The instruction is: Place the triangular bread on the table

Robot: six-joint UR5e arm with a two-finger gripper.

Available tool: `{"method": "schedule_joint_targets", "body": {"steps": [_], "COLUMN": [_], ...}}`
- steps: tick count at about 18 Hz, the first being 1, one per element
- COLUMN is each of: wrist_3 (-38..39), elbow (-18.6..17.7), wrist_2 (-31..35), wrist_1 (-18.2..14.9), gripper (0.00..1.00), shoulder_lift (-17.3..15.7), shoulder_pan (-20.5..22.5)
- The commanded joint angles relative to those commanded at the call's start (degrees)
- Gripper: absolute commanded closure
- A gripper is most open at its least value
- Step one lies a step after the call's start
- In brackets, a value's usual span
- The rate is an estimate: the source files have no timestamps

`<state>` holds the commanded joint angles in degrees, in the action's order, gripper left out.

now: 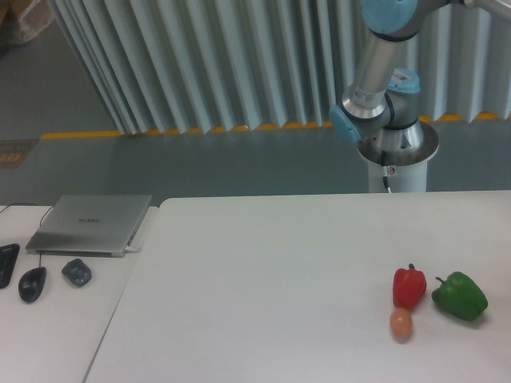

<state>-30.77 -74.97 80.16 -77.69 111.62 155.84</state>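
Note:
The triangular bread is out of view. The large white table (263, 279) fills the lower right of the camera view. Only the arm's lower links (375, 72) show, rising from the pedestal behind the table's far edge and leaving the frame at the top right. My gripper is outside the picture.
A red pepper (409, 287), a green pepper (459, 295) and a small orange-pink egg (401, 323) lie together near the table's right front. A separate white desk at left bears a closed laptop (92, 223), a mouse (32, 283) and a small dark object (77, 272).

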Motion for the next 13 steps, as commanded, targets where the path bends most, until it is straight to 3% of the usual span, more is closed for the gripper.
{"method": "schedule_joint_targets", "body": {"steps": [5, 10, 13], "wrist_3": [2.4, 3.5, 3.2], "elbow": [0.0, -0.9, -0.5], "wrist_2": [-1.2, -6.9, -1.4], "wrist_1": [0.0, 2.8, 3.0], "gripper": [0.86, 0.85, 0.85], "shoulder_lift": [-1.1, 0.3, 2.5], "shoulder_pan": [-4.8, -12.0, -16.0]}}
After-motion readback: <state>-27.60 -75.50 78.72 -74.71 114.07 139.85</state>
